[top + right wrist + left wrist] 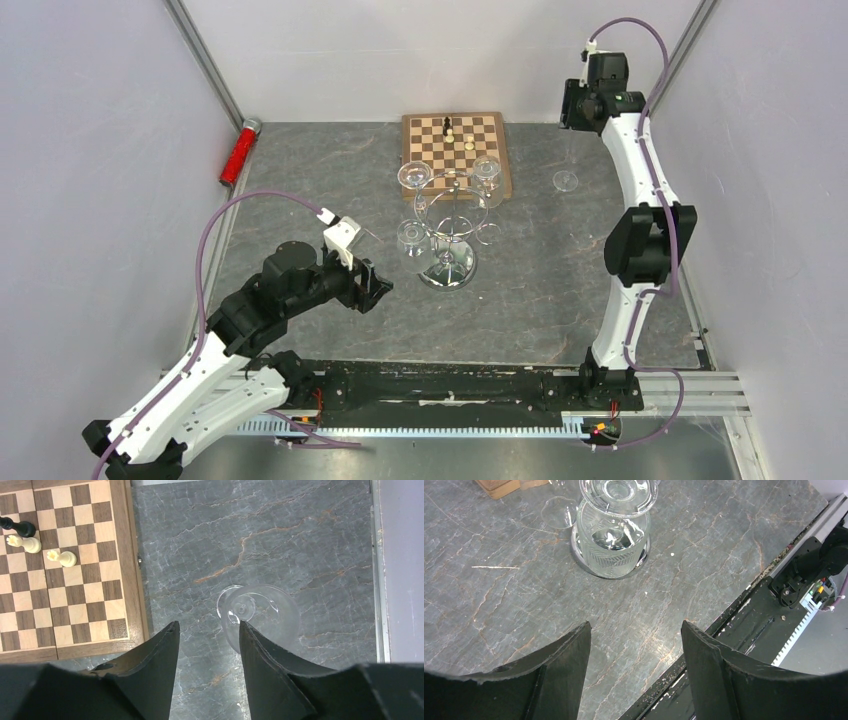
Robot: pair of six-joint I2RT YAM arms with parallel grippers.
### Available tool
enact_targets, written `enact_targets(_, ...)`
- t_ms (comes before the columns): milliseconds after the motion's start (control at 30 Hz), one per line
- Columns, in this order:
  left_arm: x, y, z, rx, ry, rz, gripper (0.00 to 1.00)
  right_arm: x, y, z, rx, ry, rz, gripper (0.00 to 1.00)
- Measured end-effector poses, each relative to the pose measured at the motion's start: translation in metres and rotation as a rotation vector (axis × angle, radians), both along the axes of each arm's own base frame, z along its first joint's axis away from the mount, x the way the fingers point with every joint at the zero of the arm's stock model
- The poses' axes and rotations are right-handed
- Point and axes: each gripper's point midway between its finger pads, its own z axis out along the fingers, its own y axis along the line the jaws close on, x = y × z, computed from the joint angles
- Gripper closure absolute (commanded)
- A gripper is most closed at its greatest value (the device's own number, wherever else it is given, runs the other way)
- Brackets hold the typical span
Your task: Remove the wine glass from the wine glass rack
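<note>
1. While its two black fingers (150,670) stand apart with only bare stone between them, the right gripper (207,625) grips nothing and points down at the grey veined table (300,540).
2. Just past the tip of the finger on the right side of that wrist view, the wine glass (260,615) stands upright on the table, off the rack. Whether the fingertip touches it cannot be told.
3. Left of the glass in the same view, near but apart, lies the wooden chessboard (70,580), carrying one black piece (20,527) and two pale pieces (62,557).
4. Over the near left part of the table, the left gripper (634,625) is also spread wide and empty, aimed toward the rack.
5. Mid-table, the wine glass rack (450,235) stands on its mirrored base just in front of the chessboard, with three hanging glasses (413,177) bowl-down on its loops.
6. Seen from above, the wine glass is at the far right, well apart from the rack.
7. At the far left edge lies a red cylinder (238,152).
</note>
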Motion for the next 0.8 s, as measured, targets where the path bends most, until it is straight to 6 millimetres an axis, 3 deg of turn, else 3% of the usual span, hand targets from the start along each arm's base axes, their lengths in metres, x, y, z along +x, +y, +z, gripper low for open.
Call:
enact_targets(100,0.001,0.001,0.0,0.002,-0.001,0.005,0.27,-0.002,0.0,0.011,0.002,-0.02,-0.003,0.47)
enact_targets(200,0.002,0.002,0.0,0.004,-0.004,0.013,0.25,-0.007,0.0,0.034,0.004,-0.067,-0.006,0.45)
enact_targets(400,0.004,0.004,0.0,0.009,-0.009,0.031,0.21,-0.028,0.001,0.106,0.012,-0.221,0.0,0.43)
enact_targets(500,0.006,0.005,-0.001,0.013,-0.01,0.045,0.2,-0.046,0.005,0.146,0.025,-0.312,0.018,0.43)
enact_targets(600,0.007,0.004,0.0,0.006,0.005,0.055,0.19,-0.068,0.012,0.171,0.042,-0.374,0.04,0.42)
enact_targets(700,0.009,0.001,0.006,-0.02,0.026,0.073,0.18,-0.091,0.022,0.183,0.062,-0.411,0.068,0.42)
enact_targets(800,0.012,-0.003,0.014,-0.046,0.039,0.086,0.19,-0.111,0.037,0.182,0.094,-0.422,0.111,0.42)
